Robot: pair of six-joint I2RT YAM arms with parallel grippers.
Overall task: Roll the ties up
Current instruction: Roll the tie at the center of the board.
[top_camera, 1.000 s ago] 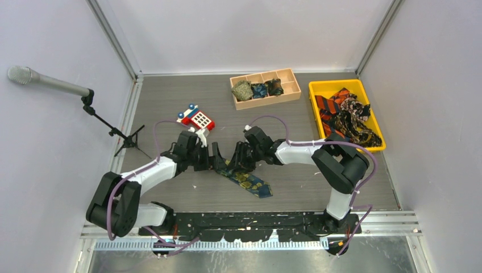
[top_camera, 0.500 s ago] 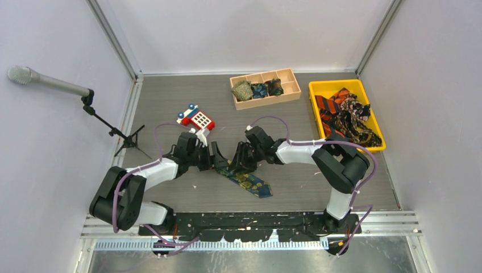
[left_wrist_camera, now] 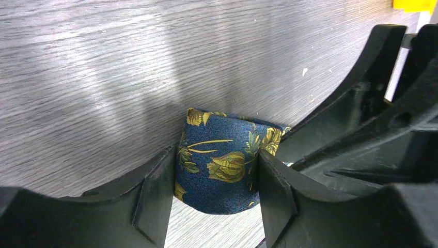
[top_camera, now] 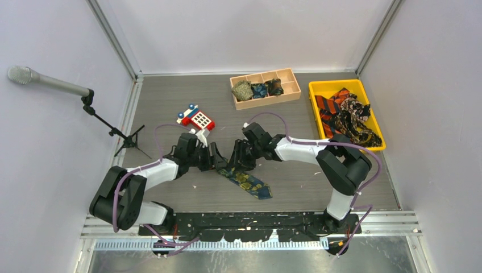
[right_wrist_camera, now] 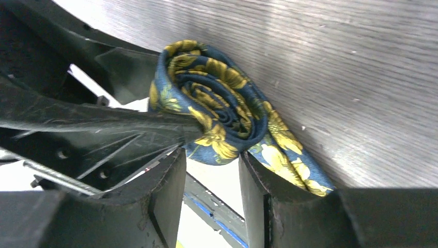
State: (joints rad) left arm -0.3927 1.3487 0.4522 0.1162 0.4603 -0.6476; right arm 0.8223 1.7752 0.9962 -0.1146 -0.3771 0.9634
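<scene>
Lying flat nearest the bases: unrolled tail of navy flowered tie [top_camera: 250, 183], leading up to its coil at the centre of the table [top_camera: 170, 96]. Coil clamped side to side by left gripper [left_wrist_camera: 214, 160]; right gripper [right_wrist_camera: 212, 155] parted at the coil's spiral end. Beyond, leftward, toy phone [top_camera: 197, 118]. Farthest: three rolled ties [top_camera: 258, 89] in wooden tray [top_camera: 291, 91], loose ties [top_camera: 347, 116] heaped in yellow bin [top_camera: 318, 86].

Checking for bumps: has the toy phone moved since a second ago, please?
No; the toy phone stays equally far from the microphone stand.
</scene>
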